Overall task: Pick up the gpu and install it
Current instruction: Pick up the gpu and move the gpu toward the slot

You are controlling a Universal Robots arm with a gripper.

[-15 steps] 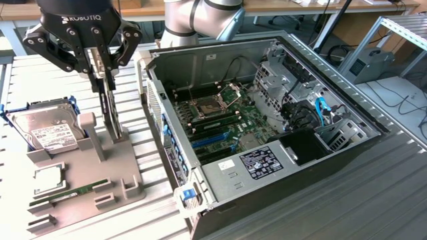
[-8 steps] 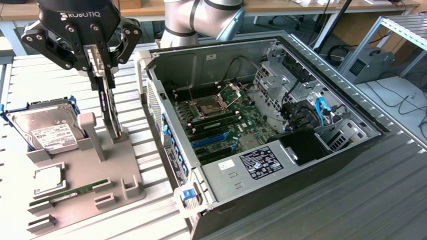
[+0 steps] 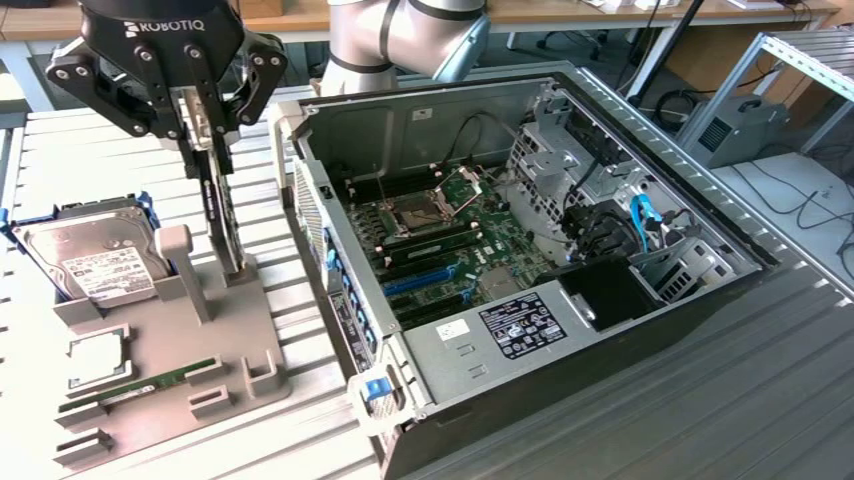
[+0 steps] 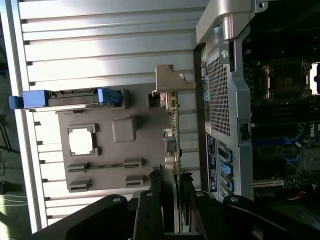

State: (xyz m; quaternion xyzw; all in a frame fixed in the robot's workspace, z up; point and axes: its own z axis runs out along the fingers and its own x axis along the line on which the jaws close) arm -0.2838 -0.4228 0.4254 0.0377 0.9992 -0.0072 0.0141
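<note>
The gpu (image 3: 224, 215) stands upright on edge at the grey holder (image 3: 187, 340), with the pincer (image 3: 210, 140) clamped on its upper end, one finger on each flat face. Its lower end is at the holder's slot; whether it is seated there or lifted clear cannot be told. In the exterior view the card's long axis runs up and down. It is seen almost edge-on, one face turned toward the hard drive (image 3: 96, 262) and the other toward the computer case (image 3: 534, 430). In the wrist view a pale bent metal tab (image 4: 172, 80) shows at the card's end farthest from the pincer.

A short grey post (image 3: 178, 255) of the holder rises just beside the card, between it and the hard drive, which stands propped in blue carriers on the holder. A processor chip (image 3: 100, 360) and a RAM stick (image 3: 140, 388) lie in recesses farther along the holder.

The case lies open just beside the holder, on the exterior view's right of it. The case's perforated rear wall (image 4: 220, 95) rises between the holder and the motherboard (image 3: 447, 250) with its blue slots (image 3: 414, 280). Holder and case both rest on the slatted table (image 3: 314, 420).
</note>
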